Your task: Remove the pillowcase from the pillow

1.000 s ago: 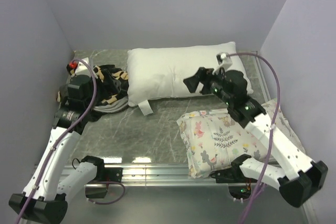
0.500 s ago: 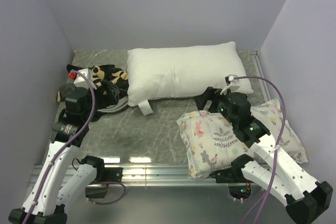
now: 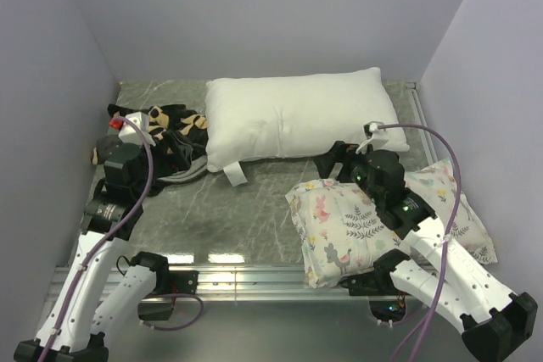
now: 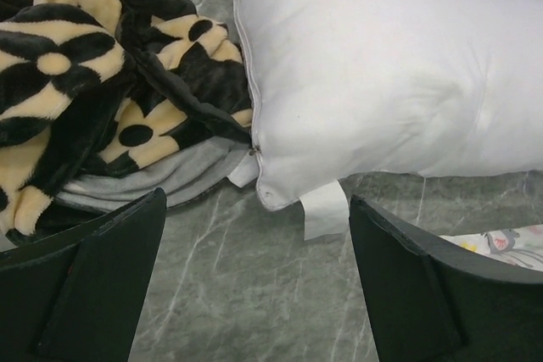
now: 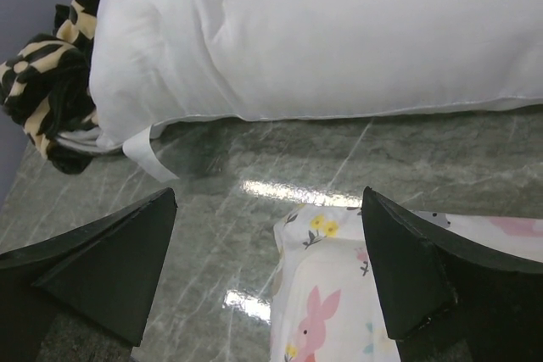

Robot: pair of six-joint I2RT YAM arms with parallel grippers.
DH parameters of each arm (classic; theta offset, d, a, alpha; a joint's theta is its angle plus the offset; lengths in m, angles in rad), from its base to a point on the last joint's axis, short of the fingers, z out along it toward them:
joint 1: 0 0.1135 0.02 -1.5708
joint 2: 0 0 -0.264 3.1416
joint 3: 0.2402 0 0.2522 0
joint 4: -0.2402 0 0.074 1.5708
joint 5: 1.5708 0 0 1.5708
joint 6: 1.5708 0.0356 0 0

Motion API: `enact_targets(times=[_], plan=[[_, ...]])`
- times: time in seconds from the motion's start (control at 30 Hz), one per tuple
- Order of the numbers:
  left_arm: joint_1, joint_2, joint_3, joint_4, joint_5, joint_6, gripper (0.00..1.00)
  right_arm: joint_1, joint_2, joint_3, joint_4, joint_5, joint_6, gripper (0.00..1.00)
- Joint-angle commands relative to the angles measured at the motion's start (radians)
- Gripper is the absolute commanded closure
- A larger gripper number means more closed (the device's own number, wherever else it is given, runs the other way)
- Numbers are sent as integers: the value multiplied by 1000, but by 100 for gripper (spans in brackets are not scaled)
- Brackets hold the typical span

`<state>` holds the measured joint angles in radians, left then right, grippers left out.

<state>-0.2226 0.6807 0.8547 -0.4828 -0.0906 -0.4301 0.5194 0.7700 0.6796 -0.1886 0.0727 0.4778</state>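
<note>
The plain white pillow (image 3: 293,119) lies bare at the back middle of the table, its small tag (image 3: 234,175) at the near left corner. The black and tan pillowcase (image 3: 174,137) lies crumpled in a heap to the pillow's left, touching its left end. It also shows in the left wrist view (image 4: 93,99) beside the pillow (image 4: 399,82). My left gripper (image 4: 259,273) is open and empty, above bare table near the heap. My right gripper (image 5: 271,269) is open and empty, over the floral pillow's far edge, in front of the white pillow (image 5: 339,31).
A smaller white pillow with pastel floral print (image 3: 373,218) lies at the front right, under my right arm; it also shows in the right wrist view (image 5: 399,294). Purple walls close in the table on the left, back and right. A metal rail (image 3: 254,277) runs along the near edge.
My right arm has drawn back from over the white pillow to above the floral pillow. My left arm has barely moved and is still beside the pillowcase heap.
</note>
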Motion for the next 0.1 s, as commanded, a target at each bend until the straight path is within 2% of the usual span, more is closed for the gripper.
enact_targets(times=[0.0,0.07], plan=[[-3,-6,0,30,22,21,6,1,-21,0,12,27,-15,3],[-3,-12,1,38,28,19,6,1,-28,3,3,29,-22,3]])
